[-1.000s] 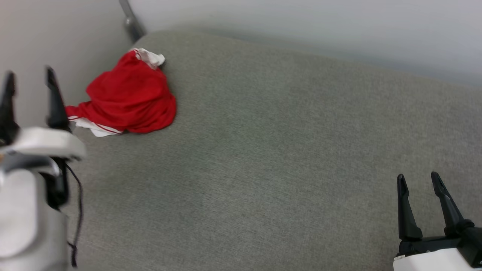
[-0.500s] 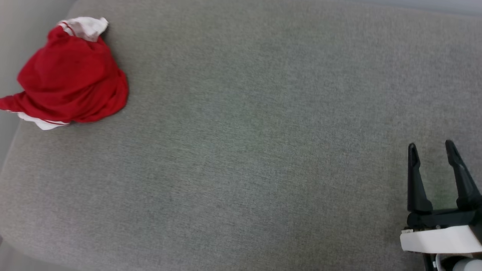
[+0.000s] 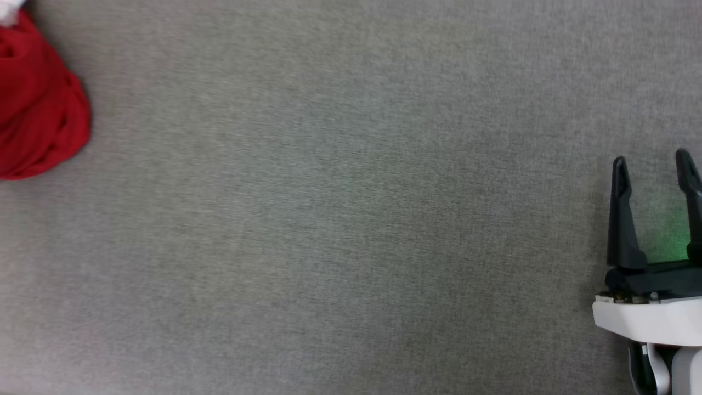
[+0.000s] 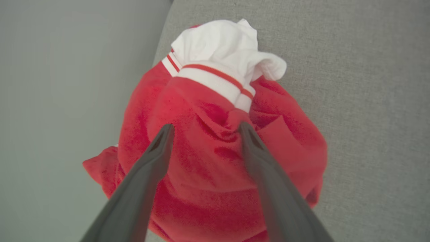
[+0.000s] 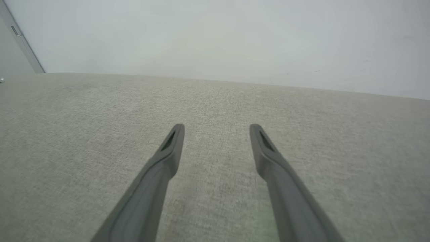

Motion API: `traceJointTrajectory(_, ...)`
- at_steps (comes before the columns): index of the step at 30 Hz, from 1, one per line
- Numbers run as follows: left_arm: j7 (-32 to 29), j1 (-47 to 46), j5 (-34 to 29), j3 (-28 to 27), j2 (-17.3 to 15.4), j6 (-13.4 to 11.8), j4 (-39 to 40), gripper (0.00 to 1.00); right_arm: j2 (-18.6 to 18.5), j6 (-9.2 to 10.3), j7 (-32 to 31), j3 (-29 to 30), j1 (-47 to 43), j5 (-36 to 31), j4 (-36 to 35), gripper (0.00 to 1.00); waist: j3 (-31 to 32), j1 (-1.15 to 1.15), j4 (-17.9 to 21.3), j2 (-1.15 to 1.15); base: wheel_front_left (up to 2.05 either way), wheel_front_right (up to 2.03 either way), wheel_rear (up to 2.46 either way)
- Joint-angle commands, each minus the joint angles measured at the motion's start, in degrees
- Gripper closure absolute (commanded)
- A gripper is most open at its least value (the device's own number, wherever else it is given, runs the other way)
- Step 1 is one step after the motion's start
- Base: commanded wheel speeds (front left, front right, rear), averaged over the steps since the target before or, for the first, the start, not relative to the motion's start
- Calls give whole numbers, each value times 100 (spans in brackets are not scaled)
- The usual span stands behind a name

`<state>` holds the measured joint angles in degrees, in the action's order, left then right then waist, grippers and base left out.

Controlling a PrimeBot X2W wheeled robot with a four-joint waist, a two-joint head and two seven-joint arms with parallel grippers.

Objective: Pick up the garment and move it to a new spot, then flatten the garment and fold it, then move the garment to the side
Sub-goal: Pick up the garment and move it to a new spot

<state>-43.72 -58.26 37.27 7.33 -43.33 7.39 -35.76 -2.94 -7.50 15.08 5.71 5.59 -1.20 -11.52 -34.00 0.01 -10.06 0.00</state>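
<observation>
The garment lies crumpled in a red heap with a white, red-striped sleeve on top, at the left edge of the grey cushion. In the head view only its red right part shows at the upper left. My left gripper hangs over the heap, open, with its fingertips above the red cloth and nothing held. At the lower right of the head view my right gripper stands open over bare cushion, far from the garment; it is seen again as the right gripper in its own wrist view.
The grey fabric surface stretches wide between the garment and my right gripper. A pale wall rises behind the cushion's far edge. To the left of the garment the cushion ends at a pale grey surface.
The head camera has swung right and down, so the garment slid to the left edge of its picture and my left arm left it. The heap itself has not moved.
</observation>
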Motion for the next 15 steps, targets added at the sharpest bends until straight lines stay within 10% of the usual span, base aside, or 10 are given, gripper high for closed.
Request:
traceJointTrajectory(1, -171, 113, 133, 146, -73, -4, 14, 0, 12, 2, 13, -5, 111, -31, -82, 0, -233, -1, 147, 0, 0, 0, 0)
traceJointTrajectory(14, -687, 451, 689, 1000, -7, -2, -317, 0, 11, 3, 6, 26, 243, -138, -154, 0, -625, -1, 218, 0, 0, 0, 0)
traceJointTrajectory(15, -666, 441, 706, 1046, 0, -2, -338, 65, 11, 3, 6, 36, 250, -138, -138, 0, -613, -1, 211, 0, 0, 0, 0)
